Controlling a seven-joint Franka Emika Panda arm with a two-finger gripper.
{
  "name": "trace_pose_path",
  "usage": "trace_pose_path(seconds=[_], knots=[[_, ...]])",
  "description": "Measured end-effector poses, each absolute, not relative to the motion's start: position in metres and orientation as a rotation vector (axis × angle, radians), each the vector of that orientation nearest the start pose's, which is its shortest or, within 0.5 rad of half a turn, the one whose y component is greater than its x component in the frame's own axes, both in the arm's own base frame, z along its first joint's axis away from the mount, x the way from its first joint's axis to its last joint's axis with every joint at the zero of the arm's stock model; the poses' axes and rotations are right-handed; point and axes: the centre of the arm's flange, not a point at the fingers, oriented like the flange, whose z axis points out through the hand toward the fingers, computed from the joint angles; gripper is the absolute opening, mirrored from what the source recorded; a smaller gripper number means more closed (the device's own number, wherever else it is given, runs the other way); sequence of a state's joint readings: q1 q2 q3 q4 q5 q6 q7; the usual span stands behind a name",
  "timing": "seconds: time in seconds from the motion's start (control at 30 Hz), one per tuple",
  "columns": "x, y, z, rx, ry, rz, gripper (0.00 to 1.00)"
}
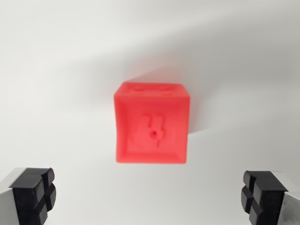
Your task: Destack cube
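Note:
A red cube (152,124) with a recessed pattern on its near face sits on the white surface in the middle of the wrist view, slightly blurred. Only this one cube shows; whether another lies under it cannot be told. My gripper (149,197) is open, its two black fingertips (33,194) at the bottom corners of the view, wide apart. The cube lies ahead of the fingertips, between their lines but not between them. Nothing is held.
The white surface (56,70) fills the rest of the view. A soft grey shadow falls behind and to the right of the cube.

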State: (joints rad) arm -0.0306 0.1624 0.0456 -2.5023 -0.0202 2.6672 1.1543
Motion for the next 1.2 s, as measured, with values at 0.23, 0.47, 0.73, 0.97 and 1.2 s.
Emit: trace_pose_path(seconds=[0.23,0.47,0.73,0.97,1.2], knots=[[0.470,0.008,0.251,-2.659,1.672,-0.007,1.00],[0.469,0.008,0.282,-2.661,1.671,-0.007,1.00],[0.469,0.008,0.315,-2.661,1.671,-0.009,1.00],[0.470,0.008,0.342,-2.661,1.671,-0.009,1.00],[0.470,0.008,0.366,-2.662,1.672,-0.008,1.00]])
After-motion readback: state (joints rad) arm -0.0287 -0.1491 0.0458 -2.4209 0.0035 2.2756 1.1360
